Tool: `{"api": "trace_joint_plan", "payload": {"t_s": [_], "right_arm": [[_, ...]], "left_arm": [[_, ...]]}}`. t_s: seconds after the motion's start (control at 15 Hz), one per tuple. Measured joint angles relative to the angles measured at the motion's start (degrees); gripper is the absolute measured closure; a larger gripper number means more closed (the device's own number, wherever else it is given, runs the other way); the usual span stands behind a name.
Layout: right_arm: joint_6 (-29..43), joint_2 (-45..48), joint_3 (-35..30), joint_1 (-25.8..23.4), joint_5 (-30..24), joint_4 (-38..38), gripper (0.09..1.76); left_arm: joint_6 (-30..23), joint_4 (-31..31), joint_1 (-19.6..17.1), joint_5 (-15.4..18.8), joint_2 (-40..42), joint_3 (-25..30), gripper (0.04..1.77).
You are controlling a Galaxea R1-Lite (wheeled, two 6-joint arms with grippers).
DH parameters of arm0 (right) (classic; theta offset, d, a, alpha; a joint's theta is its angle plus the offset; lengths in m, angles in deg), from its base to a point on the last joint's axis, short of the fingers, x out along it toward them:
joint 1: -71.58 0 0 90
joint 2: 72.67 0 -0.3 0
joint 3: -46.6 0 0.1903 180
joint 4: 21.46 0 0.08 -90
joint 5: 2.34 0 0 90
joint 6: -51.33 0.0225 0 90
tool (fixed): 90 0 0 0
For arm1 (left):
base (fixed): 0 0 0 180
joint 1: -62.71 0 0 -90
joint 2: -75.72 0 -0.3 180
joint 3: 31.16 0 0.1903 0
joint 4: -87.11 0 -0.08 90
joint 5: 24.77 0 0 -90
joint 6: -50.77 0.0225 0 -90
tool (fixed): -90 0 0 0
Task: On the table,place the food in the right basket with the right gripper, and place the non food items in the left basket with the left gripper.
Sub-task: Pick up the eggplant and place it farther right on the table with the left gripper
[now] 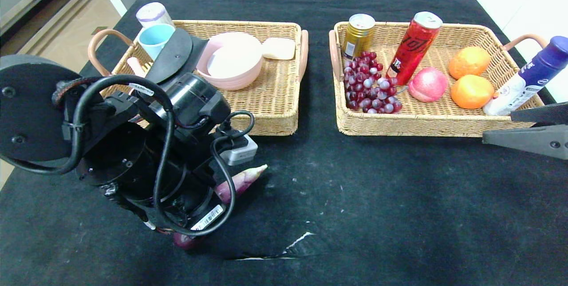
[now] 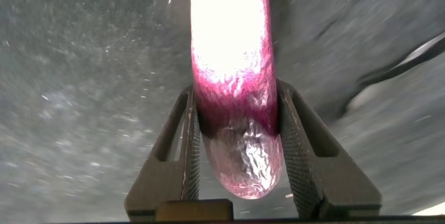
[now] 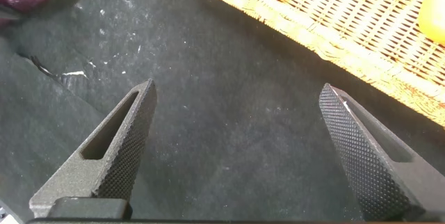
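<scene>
Purple sweet potato (image 2: 233, 106) lies on my black tablecloth (image 1: 355, 197), clamped between the left gripper (image 2: 236, 154) fingers though it is food. My right gripper (image 3: 236, 147) hovers spread wide, empty, near the right wicker basket (image 1: 417, 124). Both baskets look filled; the left wicker basket (image 1: 275, 113) too. No label reads clearly.

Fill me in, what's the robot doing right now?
The left pincer is closed on a purple sweet potato lying on the black table, in front of the left basket. The right pincer hangs open over bare cloth near the right basket, holding nothing. The right basket already has grapes, two cans, a peach, two oranges and a spray bottle; the left has a pink bowl, cups and soap.
</scene>
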Motion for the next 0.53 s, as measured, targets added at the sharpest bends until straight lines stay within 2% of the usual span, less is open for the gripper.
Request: {"api": "trace_joint_plan", "payload": {"t_s": [0.13, 0.27, 0.53], "right_arm": [[0.0, 0.0, 0.0, 0.0, 0.0, 0.0, 0.14], [0.0, 0.0, 0.0, 0.0, 0.0, 0.0, 0.14], [0.0, -0.1, -0.1, 0.0, 0.0, 0.0, 0.14]], "left_arm": [[-4.8, 0.1, 1.9, 0.0, 0.3, -1.2, 1.06], [-7.0, 0.1, 3.0, 0.4, 0.4, -2.6, 1.06], [-18.7, 0.4, 7.2, 0.9, 0.4, -5.4, 1.06]]}}
